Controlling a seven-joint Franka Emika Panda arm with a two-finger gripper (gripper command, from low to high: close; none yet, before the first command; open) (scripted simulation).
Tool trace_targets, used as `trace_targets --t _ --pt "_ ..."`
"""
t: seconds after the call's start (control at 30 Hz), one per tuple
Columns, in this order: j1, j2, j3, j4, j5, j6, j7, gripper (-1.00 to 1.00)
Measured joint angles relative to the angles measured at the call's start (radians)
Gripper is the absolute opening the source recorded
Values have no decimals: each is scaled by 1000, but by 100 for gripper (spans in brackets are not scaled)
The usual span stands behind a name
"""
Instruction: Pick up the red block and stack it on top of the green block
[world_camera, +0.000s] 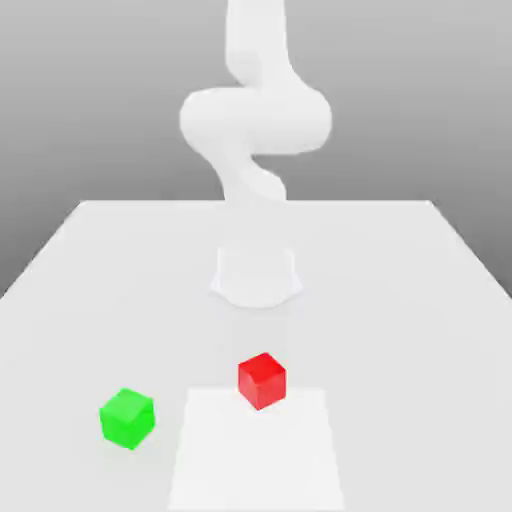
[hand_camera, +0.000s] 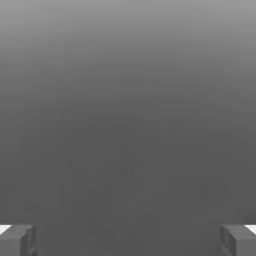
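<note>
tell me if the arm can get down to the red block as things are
Probably yes. The red block sits alone on the table, apart from the green block, with nothing over it. The end effector is open, its fingers spread wide with nothing between.

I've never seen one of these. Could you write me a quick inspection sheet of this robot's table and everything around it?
Surface: pale table, with a lighter square patch at the near edge.
Job's things: red block and green block sit apart on the table, not stacked; green is toward the exterior view's left.
Clutter: nothing seen.
Gripper: fingers wide apart in the hand view, nothing between them.
Cables: nothing seen.
Surroundings: plain grey backdrop; white arm rises behind the blocks.
</note>
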Motion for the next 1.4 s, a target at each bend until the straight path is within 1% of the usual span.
trace_targets --t 0.2,0.43,0.5,0.57,0.63,0.7,0.8,0.83,1.07,1.23,1.33,1.4 --pt "37 164 -22 -198 -35 142 -132 0" --pt "82 366 -78 -441 -60 315 -314 0" --pt "97 436 -99 -520 -61 374 -382 0" --pt "114 545 -118 -584 -55 461 -449 0" --pt "123 658 -122 -603 -35 551 -492 0" --pt "124 740 -113 -600 -1 620 -522 0" --pt "80 851 -52 -588 54 716 -562 0" --pt "56 886 -28 -584 59 746 -568 -100" --pt "45 894 -18 -583 56 752 -565 -100" --pt "50 740 -41 -603 -3 619 -523 -100" --pt "49 634 -41 -619 -9 528 -520 -100" --pt "22 607 -63 -592 -2 474 -504 -100"
